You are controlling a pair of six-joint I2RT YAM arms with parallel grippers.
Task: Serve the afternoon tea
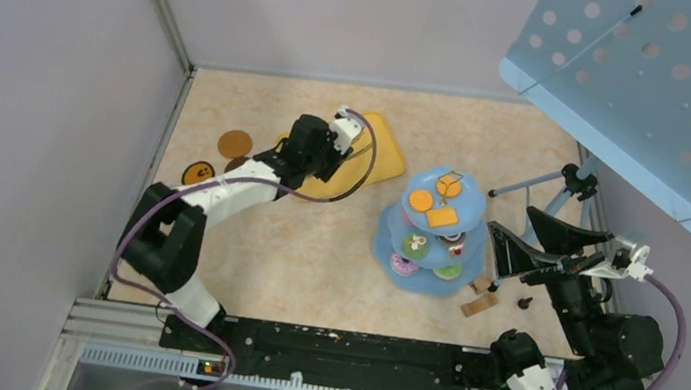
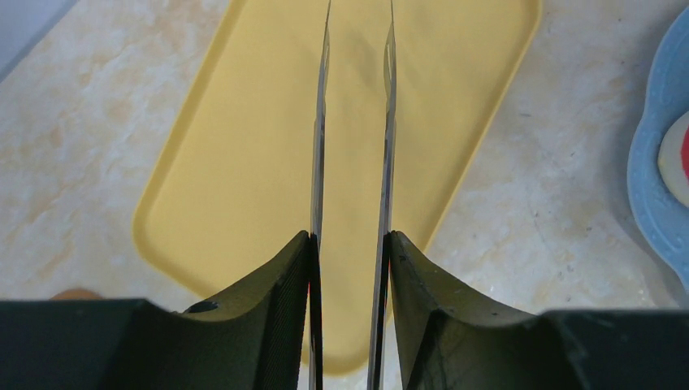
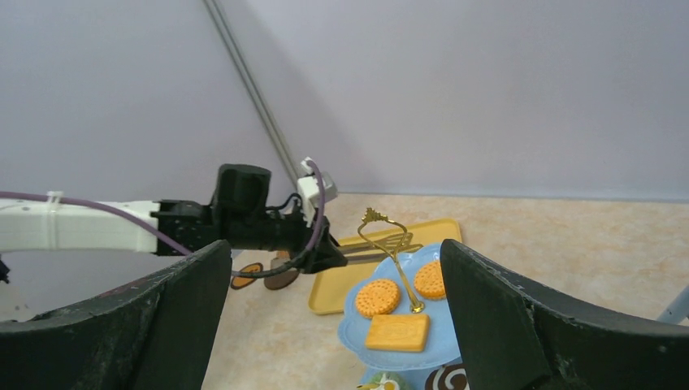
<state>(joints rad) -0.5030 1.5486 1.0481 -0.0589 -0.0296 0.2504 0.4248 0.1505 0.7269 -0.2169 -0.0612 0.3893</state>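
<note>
On the bench [image 1: 314, 251], right of the flat yellow tray [image 1: 386, 150], rises the pale-blue stand [image 1: 382, 240], its tiers filled, so the food looks served. The left pincer [image 2: 349, 237] is clamped on the long metal tongs [image 2: 318, 146], whose blades hang over the tray; the right pincer [image 1: 511, 225] gapes wide and empty just right of the stand. Brown coasters [image 1: 234, 143] lie at the far left with no mugs in view, so the drinks seem left to do. Orange biscuits [image 3: 377, 297] sit on the top tier, donuts and cupcakes [image 1: 416, 245] below.
</note>
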